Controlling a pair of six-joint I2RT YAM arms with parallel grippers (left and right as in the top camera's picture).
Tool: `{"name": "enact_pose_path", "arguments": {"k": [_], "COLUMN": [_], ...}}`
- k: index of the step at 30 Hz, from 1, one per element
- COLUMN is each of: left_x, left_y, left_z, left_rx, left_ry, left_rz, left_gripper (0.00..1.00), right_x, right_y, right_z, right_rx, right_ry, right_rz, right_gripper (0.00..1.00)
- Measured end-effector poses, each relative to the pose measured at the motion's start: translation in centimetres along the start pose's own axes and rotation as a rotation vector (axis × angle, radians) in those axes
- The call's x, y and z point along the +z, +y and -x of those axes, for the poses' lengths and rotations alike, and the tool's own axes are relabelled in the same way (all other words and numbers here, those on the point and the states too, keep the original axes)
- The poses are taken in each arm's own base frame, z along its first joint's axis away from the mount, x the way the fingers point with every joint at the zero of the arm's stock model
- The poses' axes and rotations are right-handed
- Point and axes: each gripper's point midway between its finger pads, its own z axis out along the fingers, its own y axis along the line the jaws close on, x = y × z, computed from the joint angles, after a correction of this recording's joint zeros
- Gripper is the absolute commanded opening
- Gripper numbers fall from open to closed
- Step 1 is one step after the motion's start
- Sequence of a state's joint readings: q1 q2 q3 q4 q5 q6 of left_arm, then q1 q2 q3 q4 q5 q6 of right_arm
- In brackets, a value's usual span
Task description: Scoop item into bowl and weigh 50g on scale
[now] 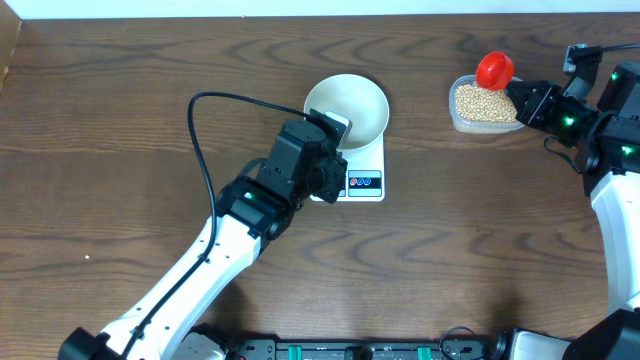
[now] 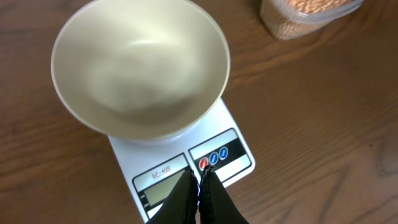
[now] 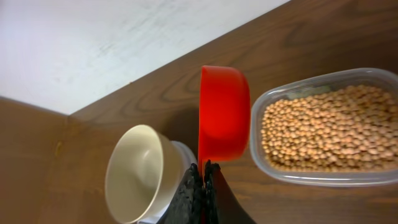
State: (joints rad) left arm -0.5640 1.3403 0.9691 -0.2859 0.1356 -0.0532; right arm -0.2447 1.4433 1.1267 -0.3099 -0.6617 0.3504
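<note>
The white bowl (image 1: 350,108) stands empty on the white scale (image 1: 366,184). It also shows in the left wrist view (image 2: 137,68), with the scale (image 2: 239,158) under it. My left gripper (image 1: 336,177) is shut and empty; its tips (image 2: 200,177) are over the scale's front, between the display and the red button. My right gripper (image 1: 526,99) is shut on the handle of a red scoop (image 1: 494,69), held over the clear tub (image 1: 458,118) of tan beans (image 1: 486,102). In the right wrist view the scoop (image 3: 224,112) is tilted on its side beside the beans (image 3: 323,127); its inside is hidden.
The left arm's black cable (image 1: 200,130) loops over the table left of the bowl. The table's far edge meets a white surface (image 3: 93,43) just behind the tub and the bowl (image 3: 140,174). The tub's corner shows in the left wrist view (image 2: 305,18).
</note>
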Motion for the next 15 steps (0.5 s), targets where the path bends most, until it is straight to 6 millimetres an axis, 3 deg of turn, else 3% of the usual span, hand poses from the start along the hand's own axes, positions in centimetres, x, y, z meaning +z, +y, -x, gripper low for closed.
{"name": "enact_pose_path", "arguments": {"k": [5, 9, 15], "left_x": [1.9, 4.3, 7.0], "left_y": [0.5, 1.0, 1.3], "left_z": [-1.6, -4.0, -6.3], "left_rx": [-0.020, -0.014, 0.008], "left_ry": [0.065, 0.157, 0.231], "left_rz": [0.016, 0.027, 0.031], "left_gripper": [0.07, 0.07, 0.07], "right_x": [-0.1, -0.3, -0.4], "right_y": [-0.8, -1.6, -2.2], "right_z": [1.0, 1.7, 1.8], "right_rx": [-0.012, -0.018, -0.013], "right_ry": [-0.040, -0.070, -0.077], "right_rz": [-0.059, -0.112, -0.151], "right_gripper": [0.01, 0.01, 0.01]}}
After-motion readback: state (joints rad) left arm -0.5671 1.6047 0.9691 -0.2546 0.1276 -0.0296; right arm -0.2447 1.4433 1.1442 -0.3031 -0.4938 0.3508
